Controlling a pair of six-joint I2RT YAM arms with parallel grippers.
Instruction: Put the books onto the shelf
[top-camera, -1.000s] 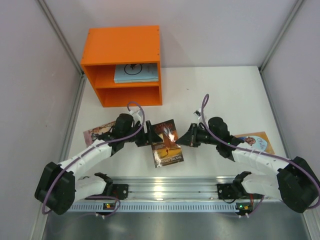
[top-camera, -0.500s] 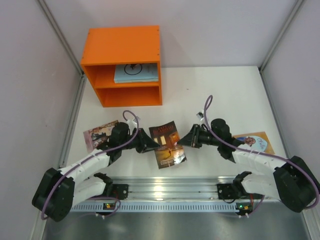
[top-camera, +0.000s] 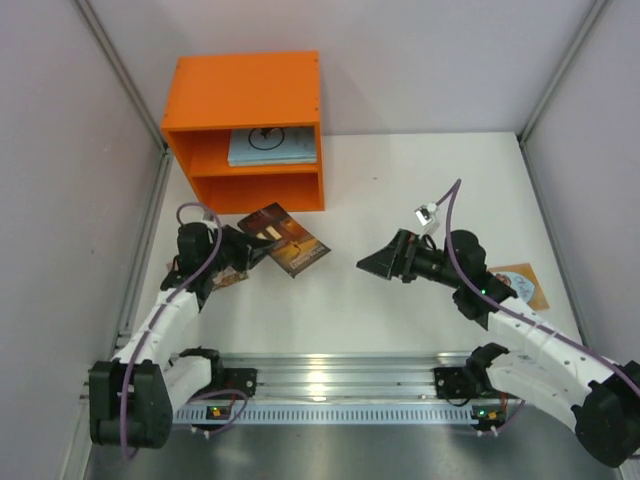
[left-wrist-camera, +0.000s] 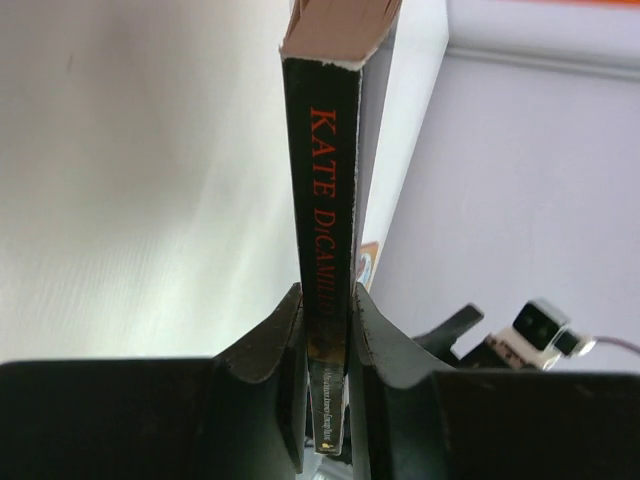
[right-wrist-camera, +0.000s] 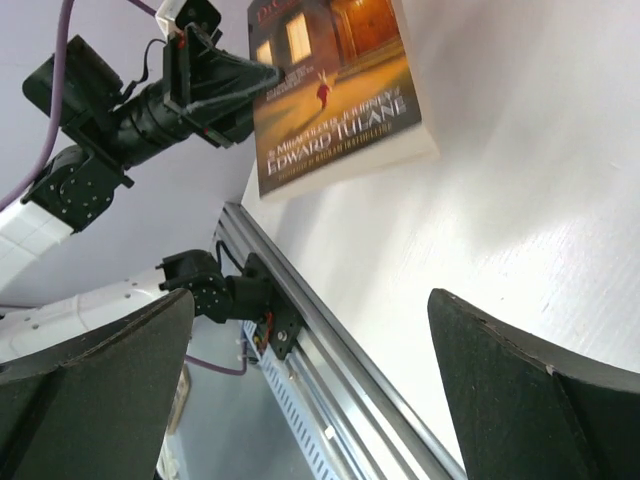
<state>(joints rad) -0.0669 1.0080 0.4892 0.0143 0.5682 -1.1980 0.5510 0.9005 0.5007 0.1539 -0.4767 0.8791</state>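
Shelf (top-camera: 245, 95) holds pale books (top-camera: 270, 146) in upper compartment; left tool (left-wrist-camera: 327, 330) clamps brown book (top-camera: 285, 238); right tool (right-wrist-camera: 320, 380) gapes empty.

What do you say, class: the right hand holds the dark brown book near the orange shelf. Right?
No. The left hand holds the dark brown book near the orange shelf; the right hand is open. The left wrist view shows the grip.

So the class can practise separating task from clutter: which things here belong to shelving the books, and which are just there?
Job: shelf; pale blue book in its upper compartment; dark brown book clamped in left gripper; orange book on table.
Just there: metal rail; side walls.
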